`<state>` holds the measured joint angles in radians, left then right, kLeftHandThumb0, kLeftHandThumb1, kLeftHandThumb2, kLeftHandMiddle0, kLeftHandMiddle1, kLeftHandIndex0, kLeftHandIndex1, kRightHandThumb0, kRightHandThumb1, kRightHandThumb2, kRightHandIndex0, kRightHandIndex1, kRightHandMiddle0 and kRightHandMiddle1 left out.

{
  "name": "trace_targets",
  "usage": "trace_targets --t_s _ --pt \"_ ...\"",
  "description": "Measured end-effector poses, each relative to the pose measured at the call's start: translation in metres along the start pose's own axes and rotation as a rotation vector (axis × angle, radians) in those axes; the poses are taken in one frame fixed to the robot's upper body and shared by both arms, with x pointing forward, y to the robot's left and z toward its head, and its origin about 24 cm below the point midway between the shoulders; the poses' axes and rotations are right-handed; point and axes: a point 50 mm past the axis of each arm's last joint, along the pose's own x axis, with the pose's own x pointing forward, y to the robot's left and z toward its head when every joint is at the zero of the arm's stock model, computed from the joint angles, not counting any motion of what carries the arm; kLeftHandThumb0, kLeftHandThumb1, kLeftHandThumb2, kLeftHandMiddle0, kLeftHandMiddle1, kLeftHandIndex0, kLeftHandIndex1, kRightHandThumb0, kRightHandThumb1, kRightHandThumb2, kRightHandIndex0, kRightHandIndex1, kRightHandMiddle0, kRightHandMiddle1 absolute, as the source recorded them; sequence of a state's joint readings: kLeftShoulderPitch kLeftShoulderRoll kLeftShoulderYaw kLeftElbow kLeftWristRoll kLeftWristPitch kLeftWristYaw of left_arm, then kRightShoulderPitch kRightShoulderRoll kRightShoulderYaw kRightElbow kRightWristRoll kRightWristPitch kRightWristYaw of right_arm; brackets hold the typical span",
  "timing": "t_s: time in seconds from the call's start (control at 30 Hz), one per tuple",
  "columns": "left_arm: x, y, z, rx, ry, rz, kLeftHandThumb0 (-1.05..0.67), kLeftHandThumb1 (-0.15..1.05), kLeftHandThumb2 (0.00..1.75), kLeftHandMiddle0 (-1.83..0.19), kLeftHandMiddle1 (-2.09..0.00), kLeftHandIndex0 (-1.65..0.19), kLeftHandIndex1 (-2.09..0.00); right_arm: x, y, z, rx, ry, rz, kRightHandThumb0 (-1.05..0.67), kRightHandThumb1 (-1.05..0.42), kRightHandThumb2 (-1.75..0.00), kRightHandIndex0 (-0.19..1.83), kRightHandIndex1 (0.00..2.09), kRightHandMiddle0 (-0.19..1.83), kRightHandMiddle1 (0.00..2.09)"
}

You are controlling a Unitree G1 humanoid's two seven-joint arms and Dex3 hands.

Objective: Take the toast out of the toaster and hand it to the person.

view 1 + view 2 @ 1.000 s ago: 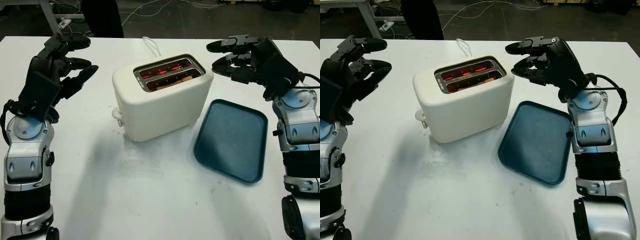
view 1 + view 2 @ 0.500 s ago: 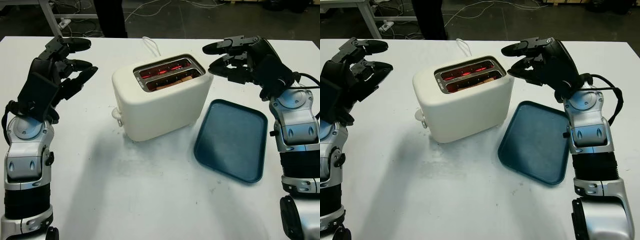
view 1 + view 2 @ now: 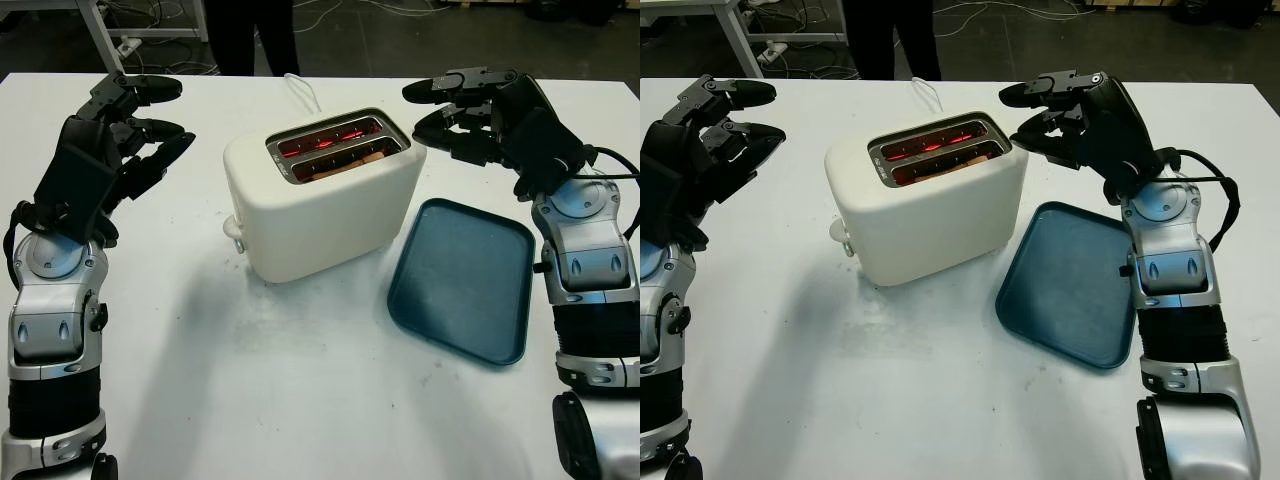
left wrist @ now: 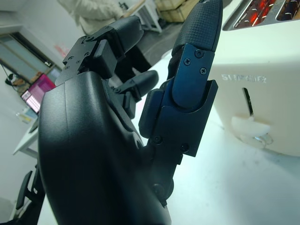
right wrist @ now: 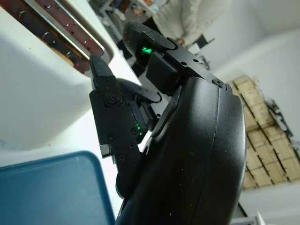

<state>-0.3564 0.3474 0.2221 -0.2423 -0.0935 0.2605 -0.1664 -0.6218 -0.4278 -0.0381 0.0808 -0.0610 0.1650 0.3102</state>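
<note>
A cream toaster (image 3: 320, 200) stands mid-table, its two slots glowing red. A brown slice of toast (image 3: 352, 160) sits low in the nearer slot. My right hand (image 3: 428, 110) hovers open just past the toaster's right top corner, fingers pointing at it, holding nothing. My left hand (image 3: 168, 115) is raised open to the left of the toaster, well apart from it. A person (image 3: 250, 35) in dark trousers stands behind the table's far edge. The left wrist view shows the toaster's side and lever (image 4: 251, 129).
A dark blue tray (image 3: 465, 285) lies empty to the right of the toaster, under my right forearm. The toaster's white cord (image 3: 303, 92) runs off behind it. Bare white tabletop (image 3: 250, 380) spreads in front.
My right hand has edged left and slightly up toward the toaster's top corner. The person behind the table has stepped to the right. The left hand has barely moved.
</note>
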Motion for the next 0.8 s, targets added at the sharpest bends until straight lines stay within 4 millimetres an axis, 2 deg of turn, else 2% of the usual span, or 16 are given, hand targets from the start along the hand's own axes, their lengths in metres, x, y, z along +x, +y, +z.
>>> trace_targets --t_s 0.57,0.8 --pt "0.001 0.0 -0.001 -0.014 0.001 -0.002 -0.8 0.91 0.0 -0.24 -1.19 -0.25 -0.96 -0.002 -0.003 -0.003 0.014 0.02 -0.014 -0.27 -0.89 -0.01 0.47 0.74 0.77 0.0" --pt "0.001 0.001 -0.004 -0.016 -0.004 0.003 -0.83 0.92 0.01 -0.24 -1.22 -0.26 -0.99 -0.009 -0.009 -0.011 0.037 0.043 -0.042 -0.19 -0.91 -0.02 0.43 0.69 0.71 0.0"
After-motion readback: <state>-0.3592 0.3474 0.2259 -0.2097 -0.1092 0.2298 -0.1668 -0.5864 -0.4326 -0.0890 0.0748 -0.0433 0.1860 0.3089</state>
